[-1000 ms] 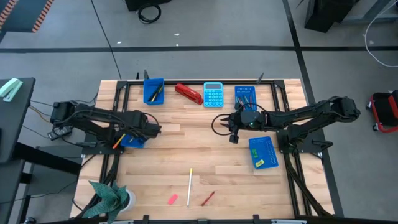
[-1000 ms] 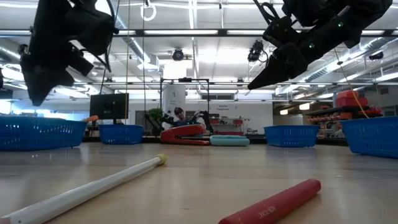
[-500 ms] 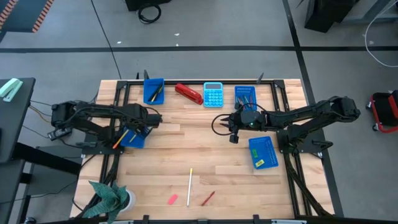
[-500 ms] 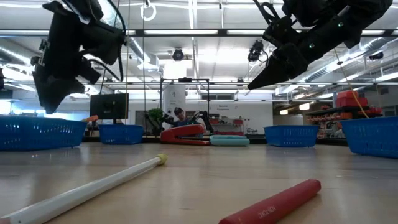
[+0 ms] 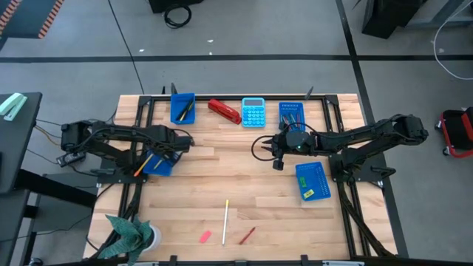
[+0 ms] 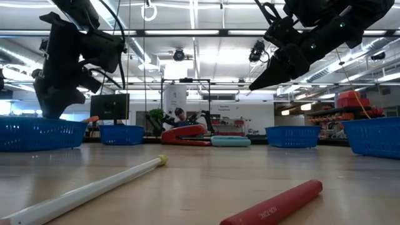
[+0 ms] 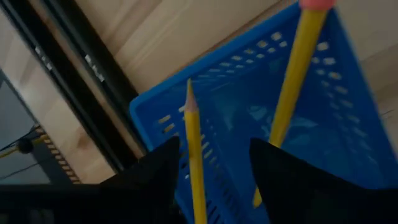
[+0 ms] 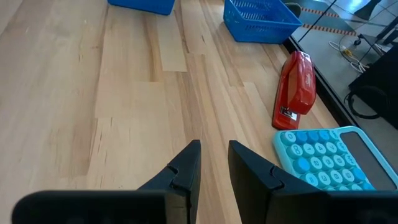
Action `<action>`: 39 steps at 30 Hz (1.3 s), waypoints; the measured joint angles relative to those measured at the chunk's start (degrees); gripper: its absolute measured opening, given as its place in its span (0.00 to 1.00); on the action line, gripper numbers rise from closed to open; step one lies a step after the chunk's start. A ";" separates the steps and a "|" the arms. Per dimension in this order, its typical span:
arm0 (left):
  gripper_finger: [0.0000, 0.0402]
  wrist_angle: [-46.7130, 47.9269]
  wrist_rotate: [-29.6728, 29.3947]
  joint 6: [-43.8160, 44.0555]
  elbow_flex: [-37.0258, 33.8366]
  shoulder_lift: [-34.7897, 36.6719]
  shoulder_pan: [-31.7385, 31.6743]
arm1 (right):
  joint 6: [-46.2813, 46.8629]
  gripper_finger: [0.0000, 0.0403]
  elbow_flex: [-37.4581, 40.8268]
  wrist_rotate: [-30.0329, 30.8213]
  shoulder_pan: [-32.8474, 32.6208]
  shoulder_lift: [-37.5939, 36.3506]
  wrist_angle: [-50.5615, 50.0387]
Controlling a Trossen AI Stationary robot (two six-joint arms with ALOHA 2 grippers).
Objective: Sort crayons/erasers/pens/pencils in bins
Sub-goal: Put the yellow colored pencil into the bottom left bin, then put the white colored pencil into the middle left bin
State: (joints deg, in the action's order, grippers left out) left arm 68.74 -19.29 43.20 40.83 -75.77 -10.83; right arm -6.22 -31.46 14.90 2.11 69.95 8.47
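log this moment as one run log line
left tool: open over blue perforated plastic bin holding two yellow pencils | right tool: empty, hovering mid-table | still loose: white pencil, red crayon, pink eraser

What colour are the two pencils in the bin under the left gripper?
Both pencils are yellow, lying in the blue bin; the left wrist view shows them best.

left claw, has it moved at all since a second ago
Yes. In the high view the left claw has shifted slightly toward the table's back edge, relative to the blue bin under it, which stayed put.
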 joint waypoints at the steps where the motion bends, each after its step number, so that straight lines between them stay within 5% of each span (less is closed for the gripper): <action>1: 0.50 -0.48 0.07 -0.28 0.01 0.00 0.00 | 0.00 0.22 0.00 -0.02 0.00 0.00 0.00; 21: 0.28 -1.03 2.65 -1.96 0.84 0.07 0.12 | -0.02 0.22 0.00 0.00 0.00 0.01 -0.02; 33: 0.15 15.63 -1.52 2.39 18.40 0.13 2.55 | 0.82 0.22 0.00 -0.02 0.00 0.00 -0.02; 36: 0.13 13.03 -8.39 5.97 20.87 0.18 6.49 | 3.16 0.22 0.00 0.00 0.02 0.00 0.00; 39: 0.10 -0.03 -23.63 6.86 19.17 0.55 12.53 | 3.20 0.22 0.00 0.00 -0.03 0.00 0.11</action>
State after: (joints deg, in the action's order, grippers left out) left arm 68.71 -42.92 50.06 60.00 -75.22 1.70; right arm -3.02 -31.46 14.90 2.08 69.95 8.58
